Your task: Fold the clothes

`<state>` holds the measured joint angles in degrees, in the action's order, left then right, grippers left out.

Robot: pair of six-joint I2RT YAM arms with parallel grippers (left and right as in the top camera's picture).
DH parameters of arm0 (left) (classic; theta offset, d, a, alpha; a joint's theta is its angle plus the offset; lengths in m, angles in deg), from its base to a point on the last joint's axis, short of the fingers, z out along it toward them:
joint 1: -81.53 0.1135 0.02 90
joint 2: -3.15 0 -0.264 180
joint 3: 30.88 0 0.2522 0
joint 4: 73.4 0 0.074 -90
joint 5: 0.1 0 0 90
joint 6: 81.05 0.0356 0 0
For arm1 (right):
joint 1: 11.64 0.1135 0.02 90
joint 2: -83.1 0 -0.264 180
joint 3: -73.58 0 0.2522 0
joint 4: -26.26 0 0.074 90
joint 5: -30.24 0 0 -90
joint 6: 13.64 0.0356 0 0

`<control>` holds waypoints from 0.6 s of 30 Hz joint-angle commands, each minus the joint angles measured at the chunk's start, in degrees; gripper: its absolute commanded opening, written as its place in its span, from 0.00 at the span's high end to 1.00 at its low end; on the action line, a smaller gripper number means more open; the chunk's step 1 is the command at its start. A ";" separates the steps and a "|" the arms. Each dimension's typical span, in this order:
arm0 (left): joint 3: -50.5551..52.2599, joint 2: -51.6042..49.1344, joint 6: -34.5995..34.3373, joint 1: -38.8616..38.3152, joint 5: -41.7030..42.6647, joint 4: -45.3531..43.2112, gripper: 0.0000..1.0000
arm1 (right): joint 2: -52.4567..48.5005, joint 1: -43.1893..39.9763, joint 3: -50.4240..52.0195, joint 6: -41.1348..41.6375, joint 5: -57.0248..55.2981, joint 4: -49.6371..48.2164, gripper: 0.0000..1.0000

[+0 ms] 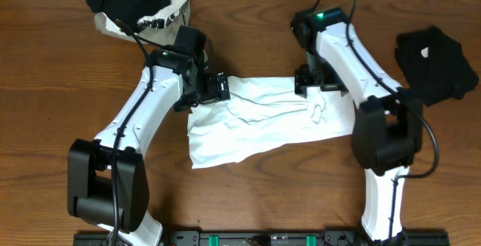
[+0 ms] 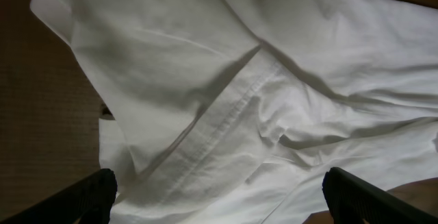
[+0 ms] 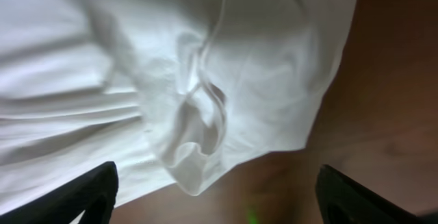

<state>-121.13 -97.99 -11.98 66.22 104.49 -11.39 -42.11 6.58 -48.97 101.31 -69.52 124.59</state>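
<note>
Left gripper [image 2: 219, 177] and right gripper [image 3: 217, 172] both gape wide, gripping nothing, above the crumpled white shirt [image 1: 259, 126] at frame centre.

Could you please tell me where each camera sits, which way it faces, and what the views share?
Overhead: fixed above the table, looking straight down; both arms show, with the left end effector and right end effector at the white T-shirt.
Left wrist: on the left arm, looking down at the shirt's stitched hem; its two dark fingers show, spread apart.
Right wrist: on the right arm, looking down at the shirt's edge and bare wood; its fingers show, spread.
Shared: all three see the white T-shirt.
</note>
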 commanded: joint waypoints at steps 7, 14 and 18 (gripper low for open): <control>0.13 0.31 0.57 0.24 -0.70 0.37 0.02 | 6.47 -6.93 -0.63 -4.50 6.14 -5.79 0.58; 0.13 0.31 0.59 0.24 -0.72 0.35 0.02 | 6.27 -11.13 4.37 -4.17 7.30 -10.34 0.99; 0.13 0.31 0.59 0.24 -0.72 0.33 0.02 | 6.25 -11.28 10.08 -4.22 9.33 -15.26 0.99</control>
<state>-121.13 -97.99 -11.98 66.22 104.49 -11.41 -35.73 -4.76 -42.52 97.35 -62.81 110.89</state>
